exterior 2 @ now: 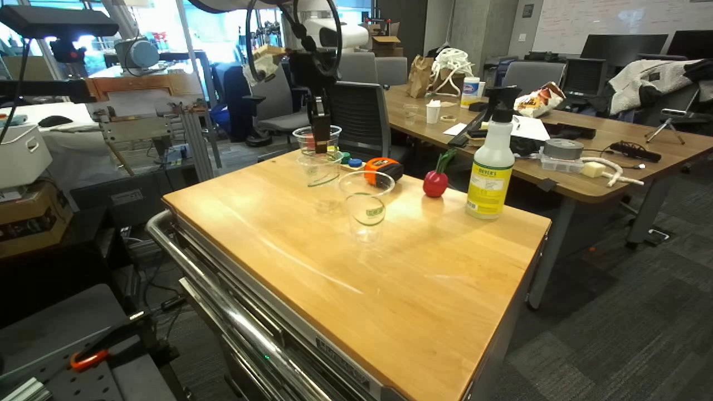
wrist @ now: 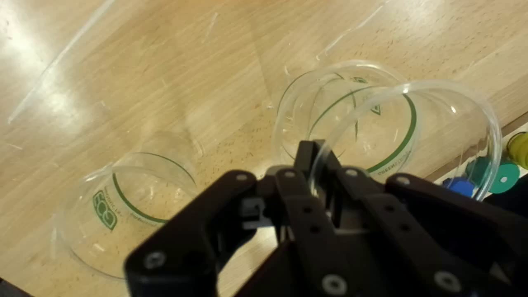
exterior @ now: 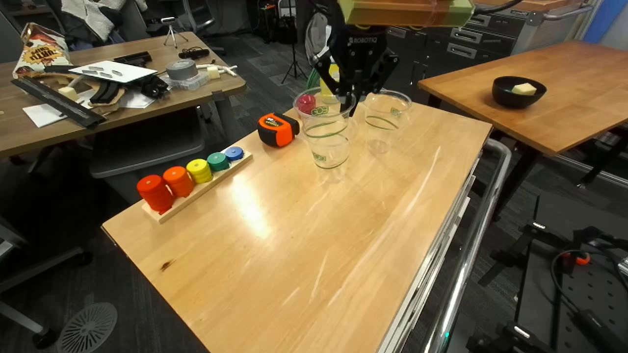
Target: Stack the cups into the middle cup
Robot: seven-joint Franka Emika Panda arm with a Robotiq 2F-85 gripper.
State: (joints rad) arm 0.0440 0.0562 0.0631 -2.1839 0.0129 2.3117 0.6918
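My claw (wrist: pixel 317 157) is clenched on the rim of the upper cup (exterior: pixel 321 117), its thin clear wall caught between my fingers, so the cup hangs from me, close to upright as far as I can tell. Beneath it, on the counter (exterior: pixel 304 245), stands what I take to be the middle cup (exterior: pixel 330 153). In both exterior views the bottom of the upper cup overlaps the mouth of the middle one, but through so much see-through plastic I cannot tell how deep it sits or whether the walls touch. I judge that I am at the nesting of one cup, with the letting-go not yet done. My next move is to let go, so that the upper cup drops into the middle one; in the wrist view the upper rim lies off to one side, which may be only perspective. Once the cup is loose, I should rise plumb, or the light plastic could come up with me. The remaining cup (exterior 2: pixel 366 209) stands upright, near the middle cup but apart, and should be my next pick. Farther out sit a tape measure (exterior: pixel 277 130), a row of coloured rings (exterior: pixel 199 170) and a spray bottle (exterior 2: pixel 489 178), none of them my business.
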